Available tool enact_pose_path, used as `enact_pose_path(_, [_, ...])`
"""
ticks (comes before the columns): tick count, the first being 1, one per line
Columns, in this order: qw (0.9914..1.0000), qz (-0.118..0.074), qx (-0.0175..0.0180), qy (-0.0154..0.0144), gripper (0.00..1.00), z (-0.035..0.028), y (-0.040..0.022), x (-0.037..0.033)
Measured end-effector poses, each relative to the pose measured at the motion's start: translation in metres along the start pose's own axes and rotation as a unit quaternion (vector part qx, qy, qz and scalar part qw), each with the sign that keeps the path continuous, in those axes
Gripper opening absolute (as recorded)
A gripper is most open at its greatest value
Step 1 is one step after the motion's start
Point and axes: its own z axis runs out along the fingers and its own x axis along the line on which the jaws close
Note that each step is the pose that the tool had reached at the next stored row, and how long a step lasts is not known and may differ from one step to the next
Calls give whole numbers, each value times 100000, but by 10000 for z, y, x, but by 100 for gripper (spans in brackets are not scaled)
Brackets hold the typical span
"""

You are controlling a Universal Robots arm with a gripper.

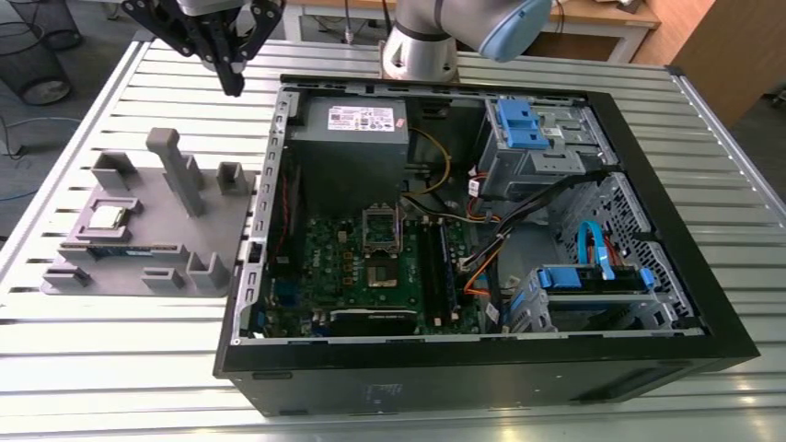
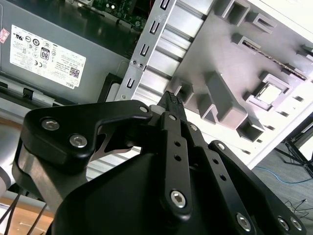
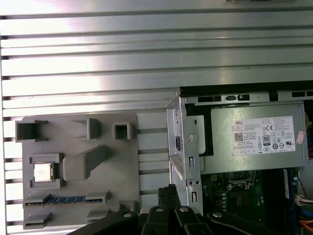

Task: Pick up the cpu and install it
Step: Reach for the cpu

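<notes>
Approach step. Fingers (image 1: 231,83) are seen closed, empty; cpu (image 1: 109,217) is seated in tray (image 1: 160,250), well apart from them; opening is required for a grasp.

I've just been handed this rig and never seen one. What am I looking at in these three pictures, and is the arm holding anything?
The exterior view looks down on a slatted metal table from off the arm. The grey robot arm stands at its far edge; its black gripper hangs above the table, fingers together, holding nothing. Both wrist views come from cameras riding on the arm, so the gripper's black links show up close. On the table lie an open computer case, with a green motherboard and grey power supply inside, and beside it a grey parts holder. The cpu, a small shiny square, sits in a pocket of that holder, near a memory stick.
</notes>
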Motion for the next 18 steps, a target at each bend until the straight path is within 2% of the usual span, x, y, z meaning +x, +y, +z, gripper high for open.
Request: enact_pose_path(18, [100000,3,-5,-29,11,-3,-5,68])
